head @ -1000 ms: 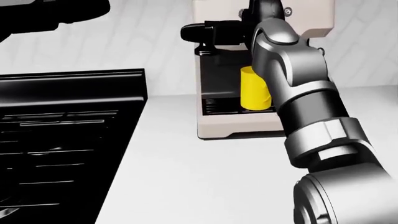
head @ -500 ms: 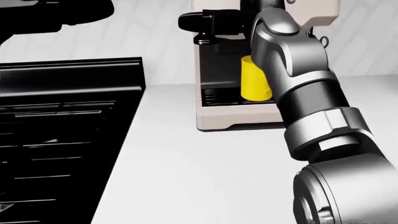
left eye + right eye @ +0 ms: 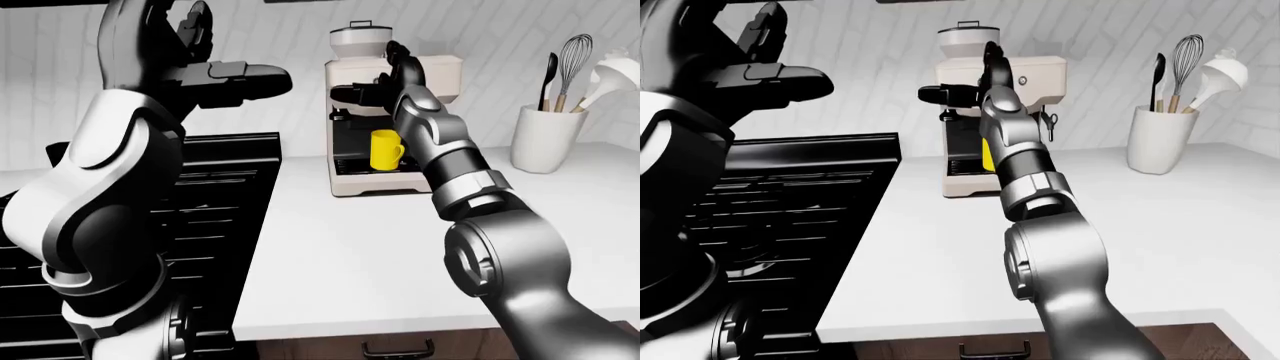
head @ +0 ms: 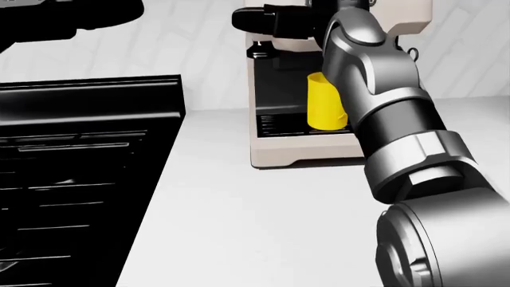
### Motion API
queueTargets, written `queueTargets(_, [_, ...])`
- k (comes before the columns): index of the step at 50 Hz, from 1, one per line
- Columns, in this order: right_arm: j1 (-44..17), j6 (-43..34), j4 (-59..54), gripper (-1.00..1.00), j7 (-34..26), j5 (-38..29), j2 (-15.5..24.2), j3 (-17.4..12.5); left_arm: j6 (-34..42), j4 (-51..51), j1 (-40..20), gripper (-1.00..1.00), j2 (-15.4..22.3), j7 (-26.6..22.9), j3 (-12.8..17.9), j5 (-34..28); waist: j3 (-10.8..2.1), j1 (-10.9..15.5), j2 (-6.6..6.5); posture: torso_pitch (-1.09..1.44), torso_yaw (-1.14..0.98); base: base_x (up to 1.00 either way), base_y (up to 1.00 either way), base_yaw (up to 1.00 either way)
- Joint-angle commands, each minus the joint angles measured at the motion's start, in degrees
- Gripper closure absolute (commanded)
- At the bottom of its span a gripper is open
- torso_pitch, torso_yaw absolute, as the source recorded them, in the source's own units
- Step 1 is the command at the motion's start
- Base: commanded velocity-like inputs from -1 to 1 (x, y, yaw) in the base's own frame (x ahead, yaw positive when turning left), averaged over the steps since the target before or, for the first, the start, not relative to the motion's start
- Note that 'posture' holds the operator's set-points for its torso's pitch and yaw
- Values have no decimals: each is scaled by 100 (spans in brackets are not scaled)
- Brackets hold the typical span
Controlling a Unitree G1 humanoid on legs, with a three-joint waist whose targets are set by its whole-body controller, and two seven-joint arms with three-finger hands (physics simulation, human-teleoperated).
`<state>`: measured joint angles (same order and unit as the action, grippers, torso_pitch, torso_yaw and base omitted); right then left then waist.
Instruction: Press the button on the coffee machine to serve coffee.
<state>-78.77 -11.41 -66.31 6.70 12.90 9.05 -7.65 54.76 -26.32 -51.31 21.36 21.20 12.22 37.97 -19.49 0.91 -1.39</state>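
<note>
The beige coffee machine (image 3: 440, 75) stands on the white counter against the wall, in the upper middle of the left-eye view. A yellow mug (image 3: 385, 150) sits on its drip tray under the brew head. My right arm reaches up to the machine's face. My right hand (image 3: 350, 94) is open, with black fingers (image 4: 267, 21) stretched leftward across the upper face, above the brew head. I cannot make out the button; the hand covers that part of the panel. My left hand (image 3: 245, 76) is open and raised at the upper left, apart from the machine.
A black stove (image 3: 235, 176) fills the left side beside the white counter (image 3: 350, 247). A white crock (image 3: 545, 139) holding a whisk and spoons stands right of the machine. A grinder hopper (image 3: 358, 36) tops the machine.
In the head view the picture shifted up slightly, so the camera moved. My right hand's fingers rose only slightly along the machine's upper face.
</note>
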Motion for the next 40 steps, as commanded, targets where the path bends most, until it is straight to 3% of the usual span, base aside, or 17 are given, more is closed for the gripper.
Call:
queueTargets(1, [-263,231,191,-100,-19,16,58,-23,-117,-44,-172,-100,45,5,49,-29,-39,0,-5,-55,0,0,0,0])
queueTargets(40, [-472,439,-91,-100,42,9,46,-73,-134,-33,-177,-100,79,27,77,20,-32,5,-8,-55,0,0,0,0])
